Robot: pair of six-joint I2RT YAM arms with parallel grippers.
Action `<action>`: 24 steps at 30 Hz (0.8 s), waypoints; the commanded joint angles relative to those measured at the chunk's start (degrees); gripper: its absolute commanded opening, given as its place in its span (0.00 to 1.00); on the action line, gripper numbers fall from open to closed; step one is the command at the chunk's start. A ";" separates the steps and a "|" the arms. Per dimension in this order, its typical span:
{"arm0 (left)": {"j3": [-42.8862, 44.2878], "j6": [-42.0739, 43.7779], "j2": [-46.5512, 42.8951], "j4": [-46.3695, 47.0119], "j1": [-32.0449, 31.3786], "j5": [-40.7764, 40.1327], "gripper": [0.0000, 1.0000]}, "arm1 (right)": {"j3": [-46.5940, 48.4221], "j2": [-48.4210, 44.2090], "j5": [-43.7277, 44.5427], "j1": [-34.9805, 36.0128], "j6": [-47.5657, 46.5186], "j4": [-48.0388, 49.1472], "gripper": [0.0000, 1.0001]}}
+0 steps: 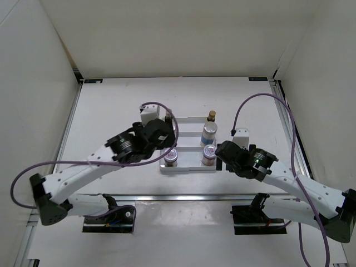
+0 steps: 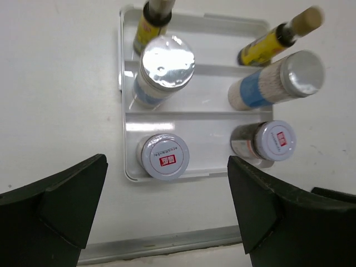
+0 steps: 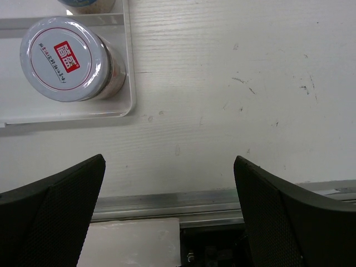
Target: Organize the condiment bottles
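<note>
Left jaws: spread wide, released, nothing between them. They hang over the near edge of the tray (image 2: 123, 83), looking down on the near-left red-marked jar (image 2: 163, 156). I see no contact with it.

Right jaws: also wide apart and empty, over bare surface (image 3: 233, 83) just off the tray's near-right corner. The near-right red-marked jar (image 3: 65, 58) sits inside that corner, clear of the fingers.

Condiment bottles (image 1: 208, 133): all six stand inside the tray, none out on the surface.
- Near row: the two red-marked jars.
- Middle row: left silver-lidded cylinder (image 2: 166, 61) and right silver-lidded cylinder (image 2: 289, 78).
- Far row: left slim brown bottle (image 2: 150, 19) and right slim brown bottle (image 2: 278, 39).

The right-hand pair look tilted in the left wrist view. The top view shows that column upright, so I put the lean down to lens angle.

Reasoning on layout: like sits with like, one kind per row, and the tray's cross ridges keep the rows apart. The short jars are nearest the arms and the tall necks farthest. I judge that this keeps the tall ones out of the way of a reach.

Status, my judgement: the sorting looks complete, and two empty sets of jaws fit that.

The left jaws are well above the tray's near-left corner.
</note>
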 commanded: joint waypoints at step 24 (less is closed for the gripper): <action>-26.90 25.52 -56.54 5.43 -1.23 -23.06 1.00 | 1.18 0.34 0.06 0.33 -1.36 3.22 1.00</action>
